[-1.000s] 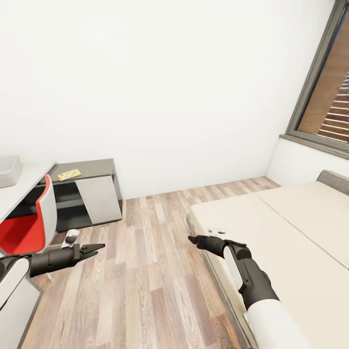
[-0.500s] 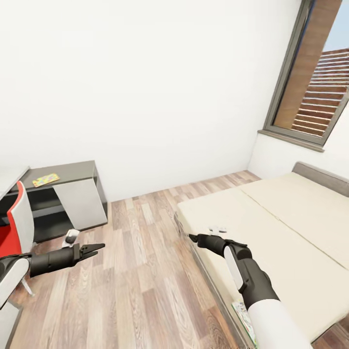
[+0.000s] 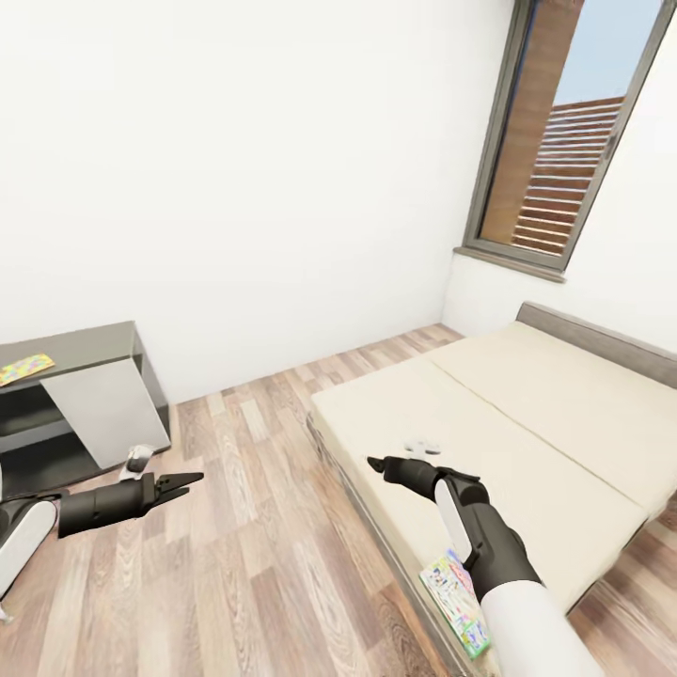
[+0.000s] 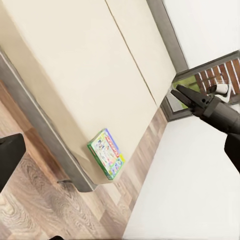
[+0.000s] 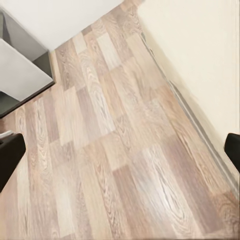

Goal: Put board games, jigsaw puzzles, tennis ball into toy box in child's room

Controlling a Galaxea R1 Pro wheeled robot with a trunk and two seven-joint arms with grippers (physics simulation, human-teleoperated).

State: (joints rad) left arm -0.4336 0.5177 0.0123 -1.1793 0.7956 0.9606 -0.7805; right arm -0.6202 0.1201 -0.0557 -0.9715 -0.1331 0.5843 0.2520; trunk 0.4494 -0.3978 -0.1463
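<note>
Wood flooring ran beside the bed [image 3: 527, 414], where a board game [image 3: 456, 602] lay flat at its near corner, seemingly light and stiff, best pinched by an overhanging edge; both grippers hung empty, left gripper [image 3: 183, 485] and right gripper [image 3: 378, 464] seemingly open.

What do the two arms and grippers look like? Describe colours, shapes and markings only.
Both arms have white upper shells and dark grey, tube-like forearms. The right forearm carries a long white panel. Each ends in a black gripper with slim pointed fingers: left gripper, right gripper. A small white-and-grey module sits on each wrist.
</note>
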